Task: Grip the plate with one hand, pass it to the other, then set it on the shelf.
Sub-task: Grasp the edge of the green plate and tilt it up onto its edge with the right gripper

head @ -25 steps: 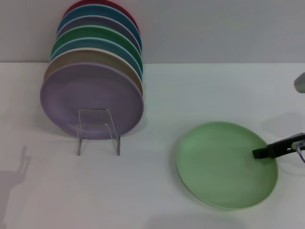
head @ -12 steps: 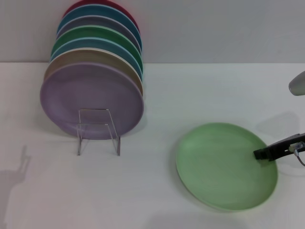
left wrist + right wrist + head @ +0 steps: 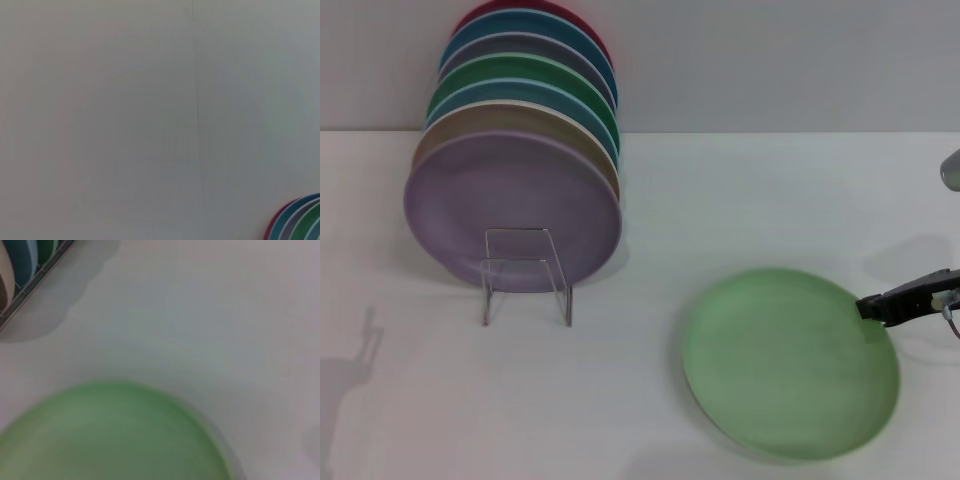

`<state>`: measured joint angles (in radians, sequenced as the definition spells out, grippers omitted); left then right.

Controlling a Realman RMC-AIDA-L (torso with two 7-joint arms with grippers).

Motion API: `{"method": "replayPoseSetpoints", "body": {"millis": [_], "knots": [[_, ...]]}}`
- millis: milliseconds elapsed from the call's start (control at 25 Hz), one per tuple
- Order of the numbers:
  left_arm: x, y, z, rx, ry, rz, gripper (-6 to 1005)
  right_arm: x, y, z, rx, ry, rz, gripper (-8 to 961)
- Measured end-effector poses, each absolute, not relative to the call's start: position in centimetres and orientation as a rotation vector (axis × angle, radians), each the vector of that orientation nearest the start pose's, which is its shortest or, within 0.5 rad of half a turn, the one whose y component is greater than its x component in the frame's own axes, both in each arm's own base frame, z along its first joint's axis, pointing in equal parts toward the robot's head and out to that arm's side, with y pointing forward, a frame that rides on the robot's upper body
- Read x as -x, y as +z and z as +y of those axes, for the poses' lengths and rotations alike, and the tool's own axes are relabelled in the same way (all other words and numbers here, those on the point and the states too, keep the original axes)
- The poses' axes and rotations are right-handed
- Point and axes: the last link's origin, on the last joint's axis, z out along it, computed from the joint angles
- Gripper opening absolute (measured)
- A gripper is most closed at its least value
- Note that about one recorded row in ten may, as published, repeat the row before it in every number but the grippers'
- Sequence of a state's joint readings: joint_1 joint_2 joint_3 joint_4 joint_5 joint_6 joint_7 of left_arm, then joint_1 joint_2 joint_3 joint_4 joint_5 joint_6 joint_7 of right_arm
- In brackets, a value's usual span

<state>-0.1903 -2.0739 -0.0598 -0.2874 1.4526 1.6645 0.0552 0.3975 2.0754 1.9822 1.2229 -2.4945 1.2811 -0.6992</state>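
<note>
Plate (image 3: 790, 365) first: it is the pale green one lying on the white bench (image 3: 720, 200), toward your right side and well apart from the rack (image 3: 525, 275) of standing plates (image 3: 515, 150).

The right tool (image 3: 869, 308) sits at the plate's right-hand edge, and the rim there looks to be between its black fingers, so you are most likely pinching the edge, though the pictures do not show the contact plainly. Judge the step in hand as securing and lifting. Raise it slowly and keep the disc near level, because a wide flat plate held at one edge will want to swing down on the far side and could slip out. If it sags, set it back and take a deeper bite over the rim. Carry it toward the middle so the other arm can reach the free edge.

The left tool is not in sight; its wrist camera shows only bare wall and a corner of the stacked plates.

The plate is round, shallow, matte and plain, with a slightly raised rim.
</note>
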Motion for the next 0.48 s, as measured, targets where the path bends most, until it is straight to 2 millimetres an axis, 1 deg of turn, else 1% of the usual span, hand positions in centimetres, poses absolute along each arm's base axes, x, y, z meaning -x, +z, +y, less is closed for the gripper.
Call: {"method": "replayPoseSetpoints", "body": {"millis": [160,360,480], "knots": [[34.48,-0.31,21.31,1.346,-0.730,-0.409,801,-27.78,2.73,34.96,2.312,-0.156,1.205,49],[34.49,-0.31,21.29,1.346,-0.730,-0.409,801,-27.81,2.77,34.91,2.313,-0.154,1.206,11],[34.50,-0.31,21.29,1.346,-0.730,-0.409,801,-27.57,3.09,34.90,2.311,-0.129,1.189,13]]}}
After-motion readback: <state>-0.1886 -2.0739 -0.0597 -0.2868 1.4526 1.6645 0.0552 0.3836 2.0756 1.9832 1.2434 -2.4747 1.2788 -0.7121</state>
